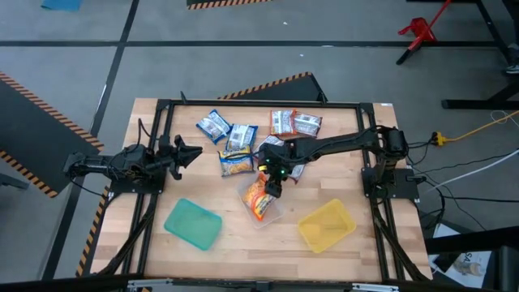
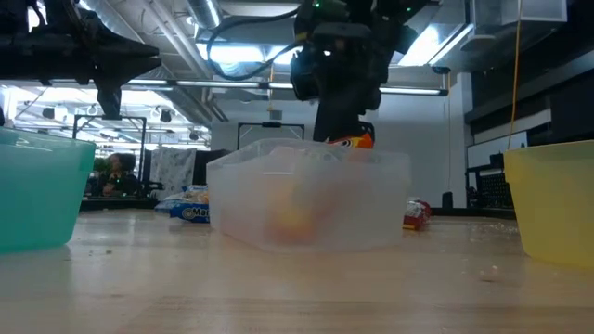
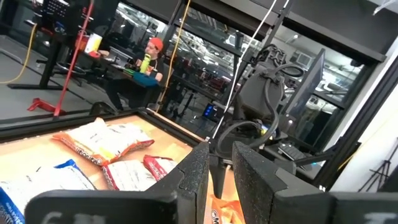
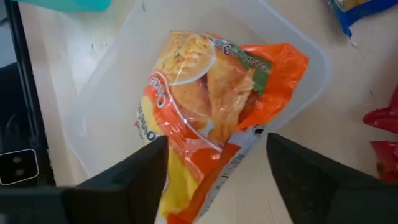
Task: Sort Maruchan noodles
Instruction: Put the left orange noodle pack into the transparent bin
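Right hand [image 4: 214, 171] is seen poised over the clear tray [image 1: 272, 212], fingers parted either side of an orange noodle packet [image 4: 208, 106]; a firm grip cannot be told. Packet lies directly below and ahead, long axis running out from the fingers, crinkled, mostly inside the tray. Left hand [image 1: 188, 153] is parked nearly closed, well apart. Remaining packets [image 1: 235, 138] are scattered on the surface [image 1: 243, 243] beyond.

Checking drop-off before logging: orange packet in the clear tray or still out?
In. The orange packet lies inside the clear tray, its lower end over the rim, between the right gripper fingers, which are spread.
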Available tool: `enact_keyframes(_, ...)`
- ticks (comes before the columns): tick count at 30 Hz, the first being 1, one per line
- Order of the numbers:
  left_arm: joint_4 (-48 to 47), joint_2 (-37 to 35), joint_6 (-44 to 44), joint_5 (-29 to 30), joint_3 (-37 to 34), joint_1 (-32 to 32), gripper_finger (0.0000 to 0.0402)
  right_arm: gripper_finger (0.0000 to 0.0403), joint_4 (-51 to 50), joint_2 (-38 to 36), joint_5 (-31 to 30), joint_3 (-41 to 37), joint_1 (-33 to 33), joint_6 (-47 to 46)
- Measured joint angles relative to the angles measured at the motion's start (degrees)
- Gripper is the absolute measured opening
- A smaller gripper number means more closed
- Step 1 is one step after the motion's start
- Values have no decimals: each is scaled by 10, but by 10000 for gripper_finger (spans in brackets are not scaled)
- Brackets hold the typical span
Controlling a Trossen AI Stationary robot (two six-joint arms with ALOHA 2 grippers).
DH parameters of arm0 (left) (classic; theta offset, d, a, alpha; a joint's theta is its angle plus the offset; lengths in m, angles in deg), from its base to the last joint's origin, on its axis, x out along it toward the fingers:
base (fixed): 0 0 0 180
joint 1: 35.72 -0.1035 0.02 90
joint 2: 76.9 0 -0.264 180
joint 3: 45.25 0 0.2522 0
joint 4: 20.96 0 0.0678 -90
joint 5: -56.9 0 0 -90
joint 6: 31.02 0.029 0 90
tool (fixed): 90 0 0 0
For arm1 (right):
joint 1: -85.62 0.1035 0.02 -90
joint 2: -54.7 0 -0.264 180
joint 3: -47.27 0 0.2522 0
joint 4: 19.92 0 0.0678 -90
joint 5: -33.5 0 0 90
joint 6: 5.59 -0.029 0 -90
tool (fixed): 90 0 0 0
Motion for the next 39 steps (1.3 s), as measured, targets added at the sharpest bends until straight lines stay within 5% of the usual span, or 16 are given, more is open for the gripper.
enact_keyframes(13, 0, 0, -16, 0, 0, 0, 66, 11, -1, 0, 5, 0, 0, 36)
enact_keyframes(28, 2, 0, -16, 1, 0, 0, 66, 0, -166, 0, -45, 154, 18, 236)
enact_keyframes(39, 1, 0, -16, 1, 0, 0, 66, 0, -215, 0, -25, 167, 39, 367)
